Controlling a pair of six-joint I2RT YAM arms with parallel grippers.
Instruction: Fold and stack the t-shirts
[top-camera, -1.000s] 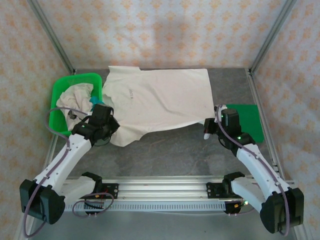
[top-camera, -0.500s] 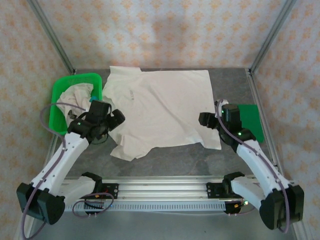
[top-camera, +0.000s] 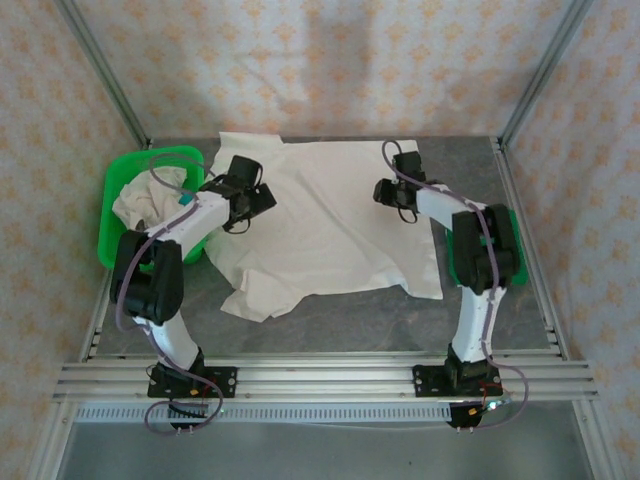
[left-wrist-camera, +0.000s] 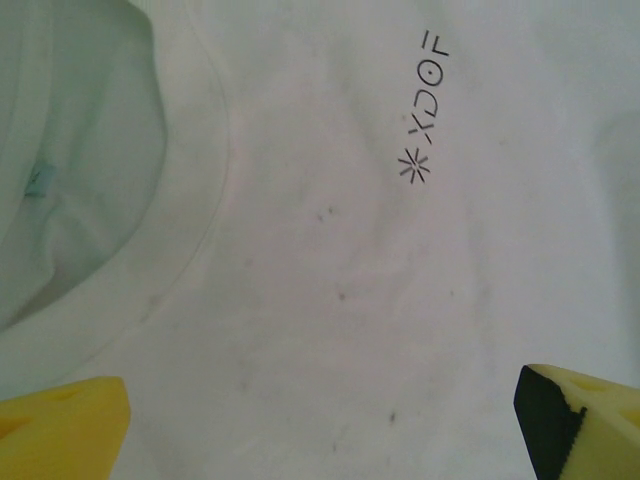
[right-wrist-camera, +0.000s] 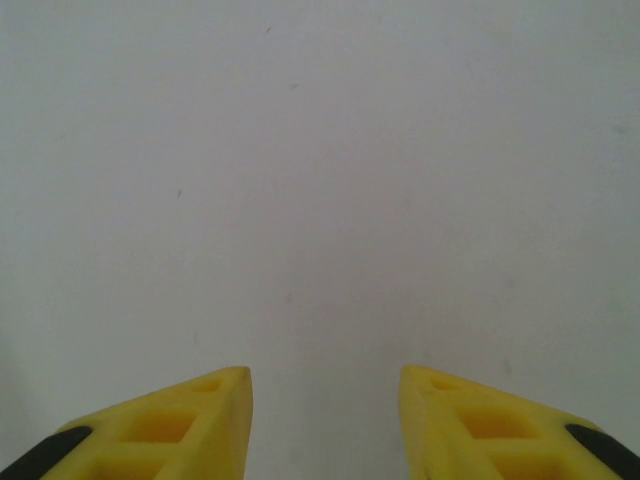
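Observation:
A cream t-shirt (top-camera: 330, 225) lies spread on the grey table, its small dark chest print (left-wrist-camera: 422, 105) and collar (left-wrist-camera: 195, 210) in the left wrist view. My left gripper (top-camera: 258, 197) hovers over the chest, fingertips (left-wrist-camera: 70, 425) wide apart: open and empty (left-wrist-camera: 320, 420). My right gripper (top-camera: 388, 192) is over the shirt's right half, open (right-wrist-camera: 325, 390) with plain cream cloth (right-wrist-camera: 320, 180) below its yellow fingers (right-wrist-camera: 195, 425). A second cream t-shirt (top-camera: 140, 200) is bunched in the basket, with a scrap of teal (top-camera: 185, 201) beside it.
The green plastic basket (top-camera: 150, 155) stands at the far left. A flat green mat (top-camera: 512, 235) lies at the right, partly under my right arm. Metal frame posts rise at the back corners. Bare grey table (top-camera: 330, 320) runs along the near side.
Both grippers let go of the shirt's near corners and opened. Both arms then swung away from the near edge to the far part of the shirt. The hem now lies flat.

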